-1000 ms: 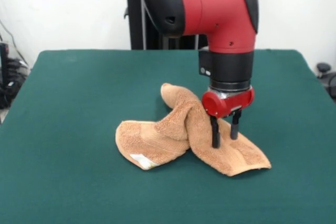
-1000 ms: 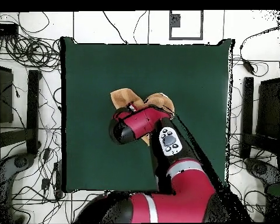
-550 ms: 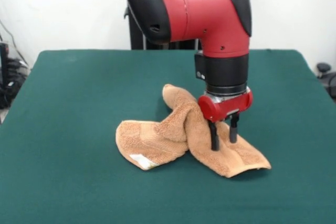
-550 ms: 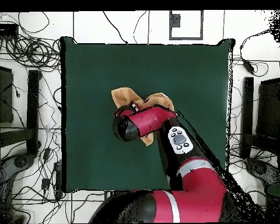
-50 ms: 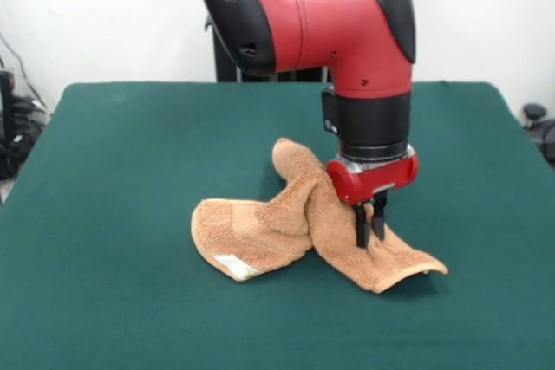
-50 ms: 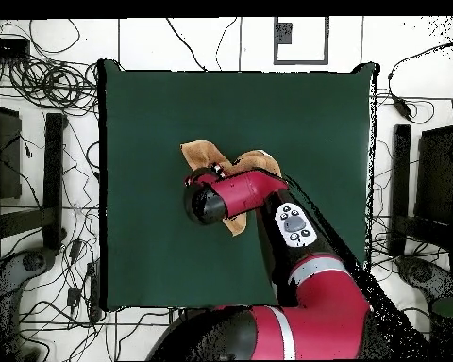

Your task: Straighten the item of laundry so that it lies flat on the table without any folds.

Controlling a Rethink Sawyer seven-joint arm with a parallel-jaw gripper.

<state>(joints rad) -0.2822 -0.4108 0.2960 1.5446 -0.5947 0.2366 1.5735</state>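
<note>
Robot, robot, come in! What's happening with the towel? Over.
Gripper shut on towel, pinching its right flap. Towel twisted, bunched, not flat on table. Nothing in the way.

Overhead view: the arm [image 6: 268,203] covers the gripper and most of the towel [image 6: 200,154]; only two tan patches show beside it. Front view: the arm [image 5: 347,32] is cut off by the top edge; the table [image 5: 104,214] by the bottom and side edges. The towel's tag [image 5: 232,263] markings are too small to tell.

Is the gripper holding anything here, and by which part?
Yes: the gripper pinches the towel on its right-hand flap, near the middle.
</note>
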